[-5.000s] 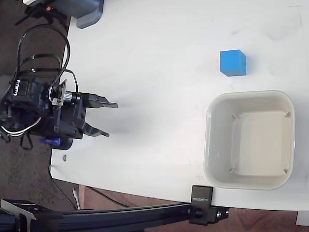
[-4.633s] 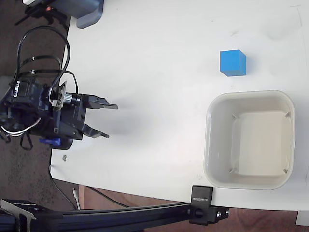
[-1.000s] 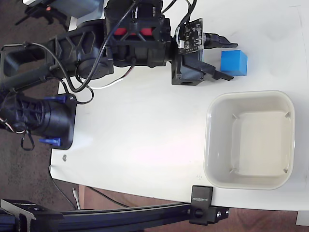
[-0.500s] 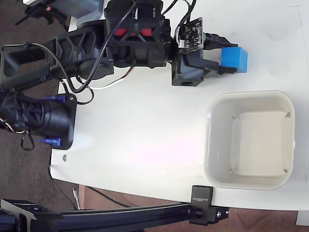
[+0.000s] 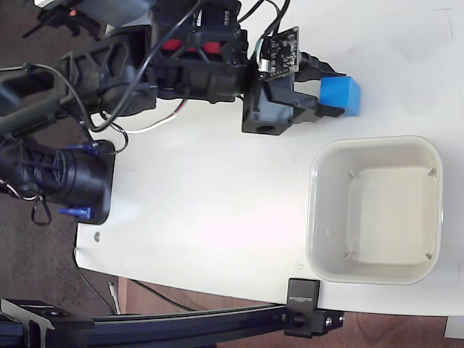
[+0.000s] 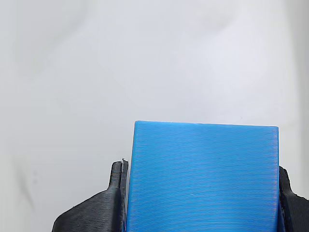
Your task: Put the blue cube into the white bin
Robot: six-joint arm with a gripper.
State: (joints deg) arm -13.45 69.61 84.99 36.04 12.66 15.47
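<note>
- Fixed view: the gripper (image 5: 328,90) is clamped on the blue cube (image 5: 341,95), which sits over the table (image 5: 217,203) just beyond the rim of the white bin (image 5: 313,210) — the grasp looks done and the carry is due.
- Wrist view: the blue cube (image 6: 203,176) fills the space between both fingers (image 6: 116,203) — next, I judge, swing it over the bin's hollow and let go.

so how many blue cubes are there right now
1. The blue cube sits between the fingers of the gripper, above the white bin in the fixed view. The wrist view shows the same cube filling the gap between the fingers. The arm could hide others.
</note>
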